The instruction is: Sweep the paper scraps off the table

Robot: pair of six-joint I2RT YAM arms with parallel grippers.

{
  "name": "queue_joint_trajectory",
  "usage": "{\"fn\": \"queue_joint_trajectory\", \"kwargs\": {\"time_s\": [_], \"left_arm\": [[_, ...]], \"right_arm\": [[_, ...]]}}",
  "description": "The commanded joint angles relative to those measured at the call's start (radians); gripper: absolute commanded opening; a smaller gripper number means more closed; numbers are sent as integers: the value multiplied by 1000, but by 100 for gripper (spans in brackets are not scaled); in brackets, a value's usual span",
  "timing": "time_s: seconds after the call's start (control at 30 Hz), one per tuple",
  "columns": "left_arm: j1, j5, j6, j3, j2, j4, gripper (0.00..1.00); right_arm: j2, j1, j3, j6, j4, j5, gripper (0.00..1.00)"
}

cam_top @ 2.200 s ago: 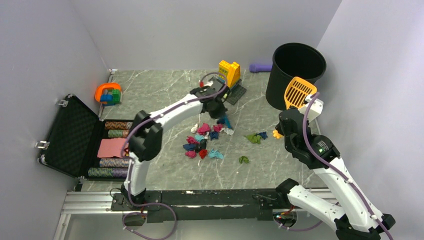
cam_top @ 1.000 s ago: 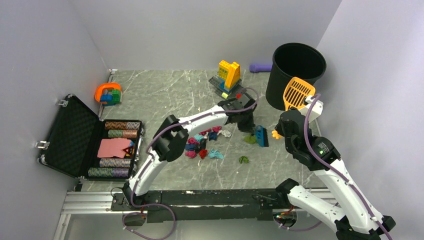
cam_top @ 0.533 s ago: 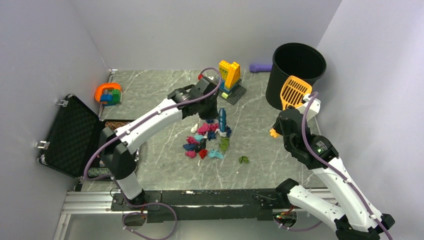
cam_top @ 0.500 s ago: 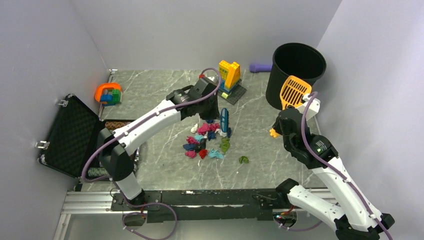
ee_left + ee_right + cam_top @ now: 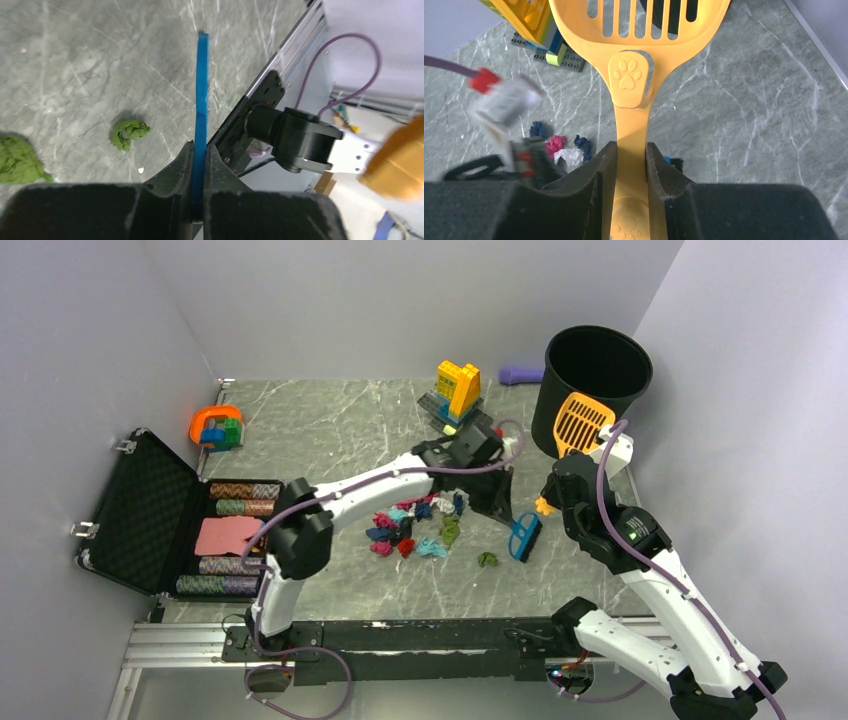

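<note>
Several small paper scraps [image 5: 415,525] in magenta, red, teal, blue, green and white lie bunched mid-table [image 5: 330,430]. One green scrap [image 5: 487,560] lies apart, nearer the front; the left wrist view shows it as a small green wad [image 5: 129,133]. My left gripper [image 5: 503,512] is shut on a small blue brush [image 5: 523,537], which hangs right of the pile and appears edge-on in the wrist view [image 5: 201,100]. My right gripper [image 5: 562,472] is shut on the handle of a yellow slotted scoop [image 5: 583,423], held raised near the bin. The scoop [image 5: 634,75] fills the right wrist view, with scraps [image 5: 569,150] beyond.
A tall black bin [image 5: 597,380] stands at the back right, a purple object [image 5: 520,374] beside it. A yellow-blue brick build [image 5: 458,390] is behind the pile, an orange-blue toy [image 5: 215,427] at back left. An open black case [image 5: 150,510] sits at the left edge.
My left arm swung the brush from behind the pile to its right front. A green scrap that lay to the right now sits against the pile. The scoop barely moved.
</note>
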Motion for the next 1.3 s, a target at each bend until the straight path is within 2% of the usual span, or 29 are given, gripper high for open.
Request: {"fn": "queue_joint_trajectory", "kwargs": {"time_s": [0.0, 0.13, 0.23, 0.37, 0.57, 0.87, 1.07, 1.27], "left_arm": [[-59, -17, 150, 176, 91, -250, 0], [-69, -155, 206, 110, 79, -328, 0], [-68, -329, 223, 41, 50, -383, 0], [-58, -595, 217, 54, 58, -566, 0], [-2, -786, 226, 49, 5, -667, 0], [89, -799, 303, 4, -88, -641, 0], [89, -652, 377, 10, -193, -545, 0], [124, -629, 419, 73, -242, -546, 0]], "right_arm": [[-12, -2, 0, -18, 21, -7, 0], [-9, -2, -12, -18, 32, -19, 0], [-6, -2, -24, -21, 43, -35, 0], [2, -2, -31, -26, 48, -52, 0], [20, -2, -39, -42, 55, -106, 0], [100, -3, -13, -80, -81, -272, 0], [138, -2, -42, -155, -131, -539, 2], [203, 2, -78, -206, -135, -765, 0]]}}
